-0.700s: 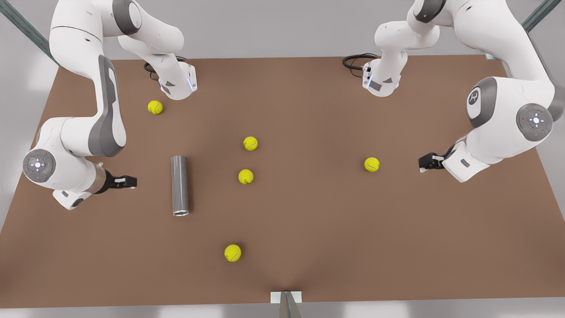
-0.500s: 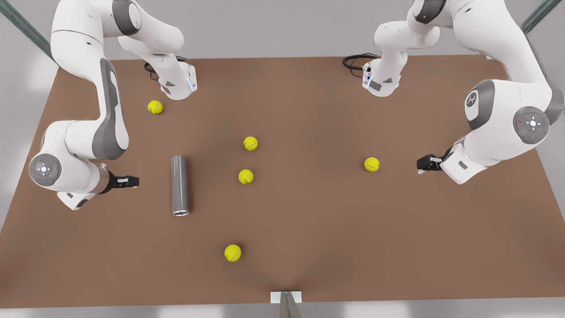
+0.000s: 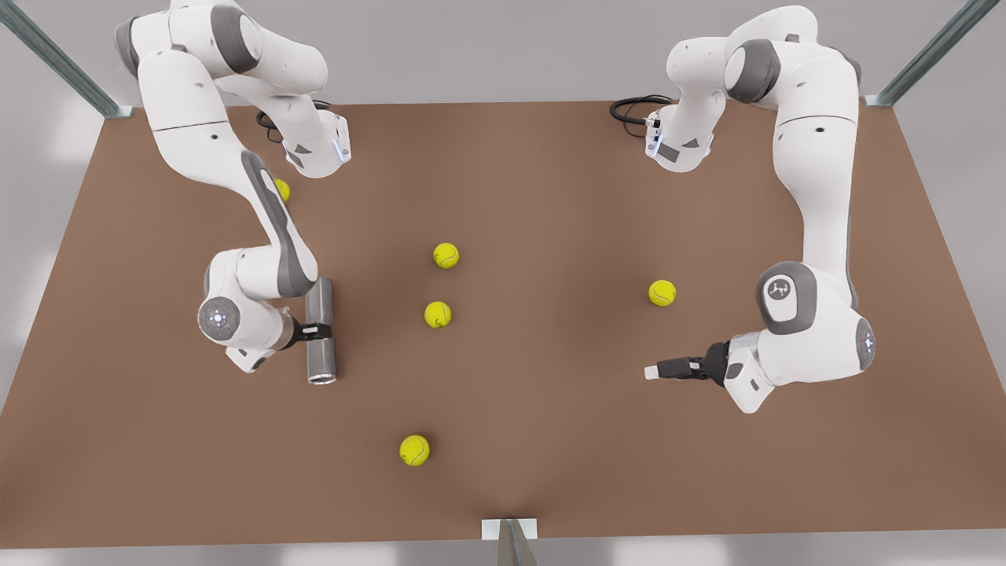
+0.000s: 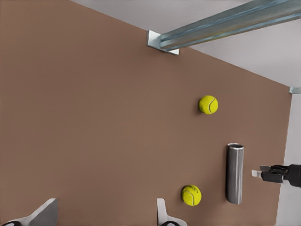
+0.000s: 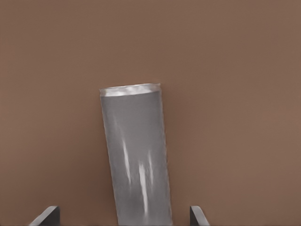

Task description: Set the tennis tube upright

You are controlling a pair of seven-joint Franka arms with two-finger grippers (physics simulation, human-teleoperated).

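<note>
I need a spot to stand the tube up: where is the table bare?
Widest bare patch: between the tennis tube, the near ball and the left gripper. Crowded beside the tube: two middle balls, and the right gripper straddling it, open.

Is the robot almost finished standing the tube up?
Not yet. The tennis tube lies flat on the table. The right gripper is at it, fingers open either side in the right wrist view. Gripping and tipping it upright are left. The left gripper waits apart.
</note>
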